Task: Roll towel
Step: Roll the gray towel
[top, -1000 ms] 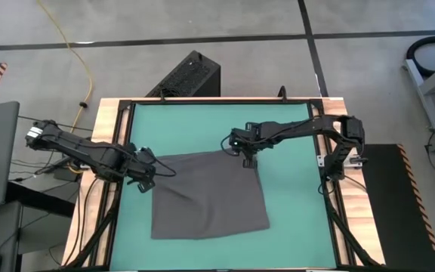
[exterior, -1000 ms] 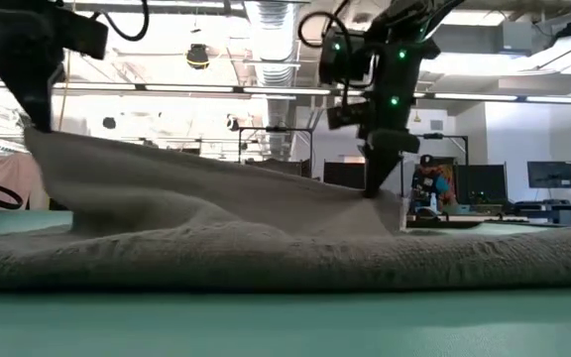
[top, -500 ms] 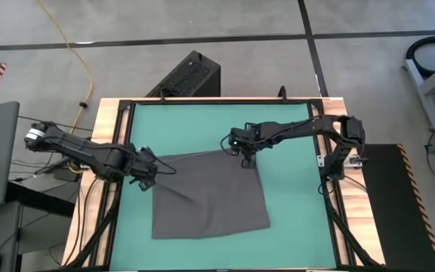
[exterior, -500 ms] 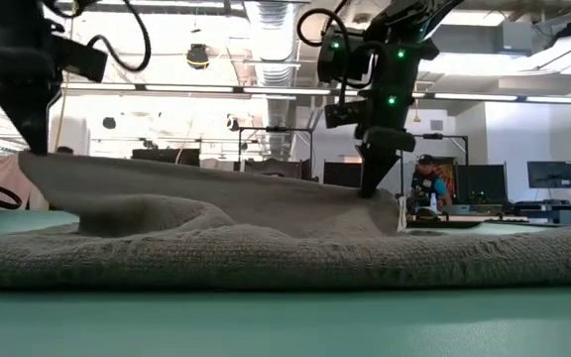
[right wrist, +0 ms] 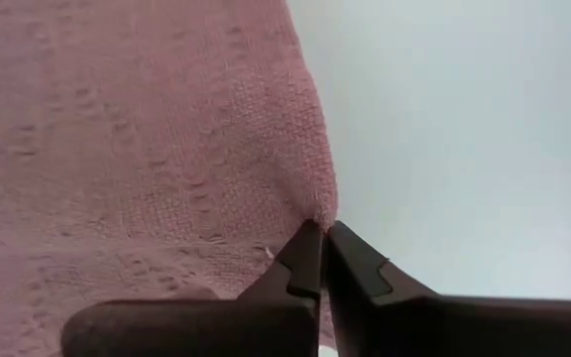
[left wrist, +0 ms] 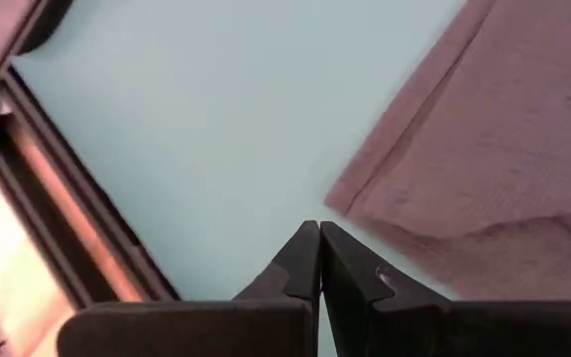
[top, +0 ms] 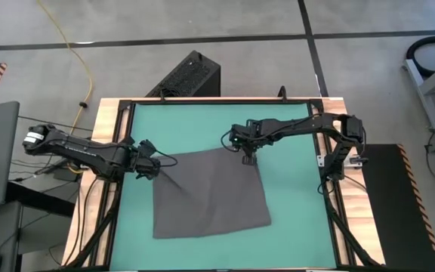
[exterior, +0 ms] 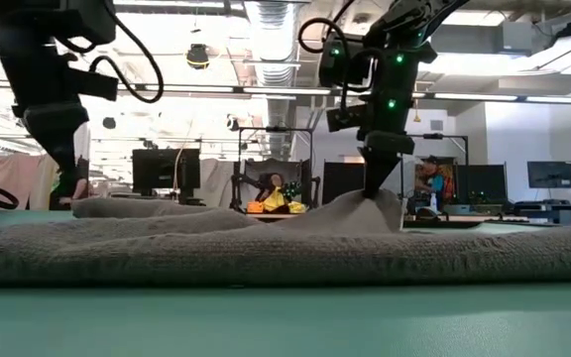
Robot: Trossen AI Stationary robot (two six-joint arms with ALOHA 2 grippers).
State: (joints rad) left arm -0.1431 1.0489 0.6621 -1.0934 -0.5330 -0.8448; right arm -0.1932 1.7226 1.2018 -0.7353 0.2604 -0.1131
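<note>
We see the towel (top: 210, 194) lying spread as a dark grey, roughly square sheet on the green mat (top: 202, 125), nearer the front of the worktop (top: 89, 198) than the back; from above it looks almost flat, with one crease running in from its left far corner; the low view shows more, the towel (exterior: 285, 248) rising into a small peak under the right claw (exterior: 377, 190) and lying in low folds towards the left.

The right claw (top: 248, 158) stands at the far right corner of the towel; its wrist view shows the two dark fingers (right wrist: 300, 260) pressed almost together with the towel's (right wrist: 137, 149) corner edge pinched between their tips, and bare mat (right wrist: 454, 129) beside it.

The left claw (top: 157, 164) sits just off the towel's far left corner; the high view cannot show whether it touches; its wrist view settles this, with the fingers (left wrist: 300, 263) pressed together on nothing, over bare mat (left wrist: 216, 119), and the towel's (left wrist: 484, 169) hemmed corner lying just beyond the tips; that view also catches the worktop's dark frame rail (left wrist: 62, 203).

Only the low view takes in the room behind, with monitors (exterior: 550, 175), ceiling ducts and a seated figure in yellow (exterior: 274, 195); only the high view shows the grey floor, a yellow cable (top: 78, 53) and a black box (top: 187, 75) behind the worktop.
</note>
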